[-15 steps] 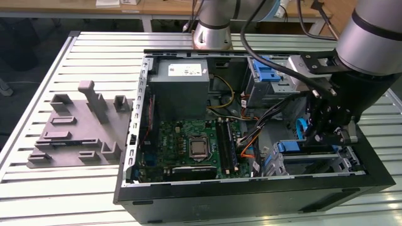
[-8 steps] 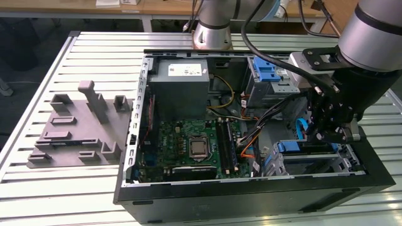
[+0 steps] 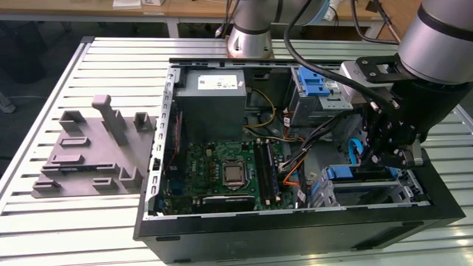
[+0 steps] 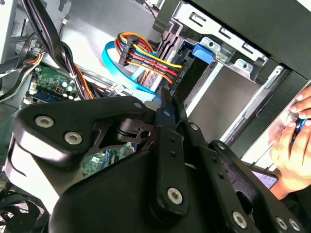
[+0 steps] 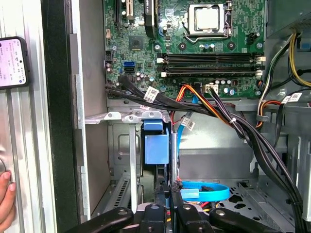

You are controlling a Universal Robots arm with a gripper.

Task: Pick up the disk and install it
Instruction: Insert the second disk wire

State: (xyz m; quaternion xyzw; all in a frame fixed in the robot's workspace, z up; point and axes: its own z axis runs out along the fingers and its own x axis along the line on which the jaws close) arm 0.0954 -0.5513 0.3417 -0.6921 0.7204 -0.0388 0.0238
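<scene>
We see the arm [image 3: 436, 50] reaching straight down into the computer case [image 3: 296, 221], its fingers [image 5: 171, 194] pressed on the upright disk [image 5: 173, 155] beside the blue-latched drive bay [image 5: 156, 145].

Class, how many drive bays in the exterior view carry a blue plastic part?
2: the upper bay by the case's far wall, and the lower bay beneath the gripper. Cables may hide more.

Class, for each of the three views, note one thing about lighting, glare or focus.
Exterior view: even light, soft shine on the slatted table. Second wrist view: the gripper looms dark and soft-edged, with the cable bundle beyond it sharper. First wrist view: the motherboard is bright and crisp, the drive bay below it shaded.
</scene>
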